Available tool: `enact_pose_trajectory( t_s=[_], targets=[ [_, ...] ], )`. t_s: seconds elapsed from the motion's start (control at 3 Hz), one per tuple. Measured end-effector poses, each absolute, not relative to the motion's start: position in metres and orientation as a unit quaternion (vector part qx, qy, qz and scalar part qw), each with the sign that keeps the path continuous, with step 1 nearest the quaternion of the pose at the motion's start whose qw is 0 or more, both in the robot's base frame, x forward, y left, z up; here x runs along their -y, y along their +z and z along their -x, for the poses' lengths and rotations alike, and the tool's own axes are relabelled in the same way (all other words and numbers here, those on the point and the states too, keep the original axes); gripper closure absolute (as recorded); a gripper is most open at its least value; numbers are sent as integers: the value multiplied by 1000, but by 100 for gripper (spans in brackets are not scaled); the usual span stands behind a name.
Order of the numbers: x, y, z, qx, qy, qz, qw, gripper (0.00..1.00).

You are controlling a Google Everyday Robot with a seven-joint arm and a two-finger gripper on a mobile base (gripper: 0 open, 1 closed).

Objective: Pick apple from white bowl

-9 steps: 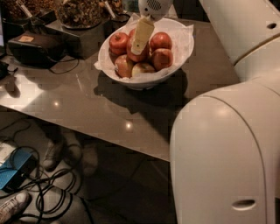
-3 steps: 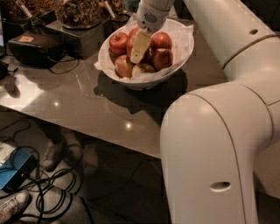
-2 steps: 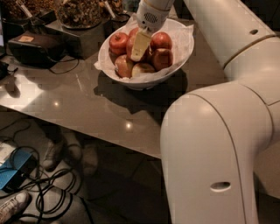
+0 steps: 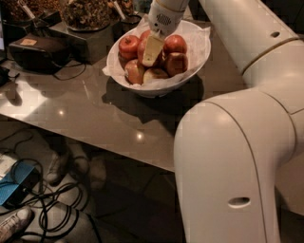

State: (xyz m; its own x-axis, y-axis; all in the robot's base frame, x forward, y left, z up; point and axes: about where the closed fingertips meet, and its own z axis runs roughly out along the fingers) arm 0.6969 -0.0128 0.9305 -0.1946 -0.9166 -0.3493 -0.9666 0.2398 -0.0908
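Apple (image 4: 143, 46): deep red and glossy, near the middle of the pile in the bowl – part of it is hidden behind the pale tip of the hand.
Bowl (image 4: 161, 88): white, wide and deep, standing on the table towards its far side, lined with crumpled white paper (image 4: 202, 39) that sticks up past the rim.
Other apples: a red one (image 4: 129, 46) at the left, another red one (image 4: 175, 43) at the right with a darker one (image 4: 176, 63) just in front of it, and two paler yellow-and-red ones (image 4: 136, 71) along the near edge.
Hand (image 4: 152, 52): reaching down from the top of the view into the bowl, its tip among the apples and lying against the middle red one.
Grip: the hand has closed, but I cannot tell whether it has hold of anything.
Arm (image 4: 237, 142): big, white and rounded, filling the right side and bending back over the bowl.
Table (image 4: 95, 111): dark, shiny top with small glints of light on it.
Behind the bowl: dark containers (image 4: 88, 13) of dried snacks, up at the far left.
Left of the bowl: a black box (image 4: 40, 51) with a cable – well apart from the bowl.
Floor: a tangle of black cables (image 4: 45, 206), a blue item (image 4: 14, 190) and a pair of shoes (image 4: 66, 165) under the table edge.
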Motion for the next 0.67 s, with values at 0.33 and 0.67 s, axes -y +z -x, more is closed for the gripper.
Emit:
enact_pose_trajectory(
  t_s=[0.33, 0.67],
  targets=[
    [14, 945, -693, -768, 73, 607, 190, 100],
    [19, 971, -677, -776, 73, 588, 217, 100]
  ],
)
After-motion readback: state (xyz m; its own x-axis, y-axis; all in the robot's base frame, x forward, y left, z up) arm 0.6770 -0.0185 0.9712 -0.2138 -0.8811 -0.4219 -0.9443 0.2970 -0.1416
